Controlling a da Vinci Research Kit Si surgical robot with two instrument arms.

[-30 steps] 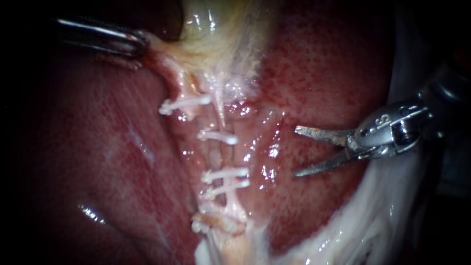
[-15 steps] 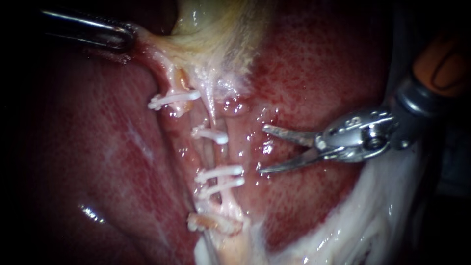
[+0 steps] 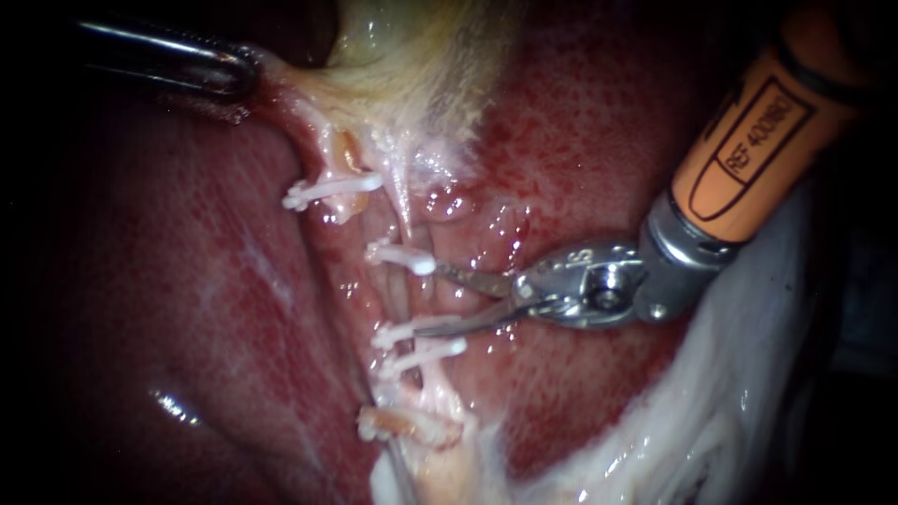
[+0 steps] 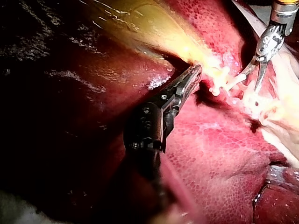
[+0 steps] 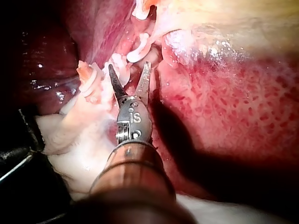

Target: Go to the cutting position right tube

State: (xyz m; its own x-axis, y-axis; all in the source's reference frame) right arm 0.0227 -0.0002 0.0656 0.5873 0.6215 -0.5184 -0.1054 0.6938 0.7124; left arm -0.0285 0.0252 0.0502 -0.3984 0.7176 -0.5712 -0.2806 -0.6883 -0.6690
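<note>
Two pale tubes run down the middle between the gallbladder (image 3: pixel 412 56) and the liver (image 3: pixel 187 309), with several white clips (image 3: pixel 332 190) across them. My right instrument (image 3: pixel 432 301) comes in from the upper right, its two thin blades open. They straddle the right tube (image 3: pixel 418 292) between one clip (image 3: pixel 402 257) above and a pair of clips (image 3: pixel 421 341) below. The right wrist view shows the same open blades (image 5: pixel 129 69) beside a clip (image 5: pixel 138 53). My left instrument (image 3: pixel 238 75) is shut on gallbladder tissue at the upper left and holds it taut (image 4: pixel 194 74).
Dark red liver (image 3: pixel 599 140) lies on both sides of the tubes. White fatty tissue (image 3: pixel 711 411) hangs at the lower right, under my right instrument's orange shaft (image 3: pixel 748 159). A clipped, frayed stump (image 3: pixel 407 425) sits below the tubes.
My right instrument has moved left across the liver to the tubes, and its open blades now sit around the right tube. The left instrument has kept its grip.
</note>
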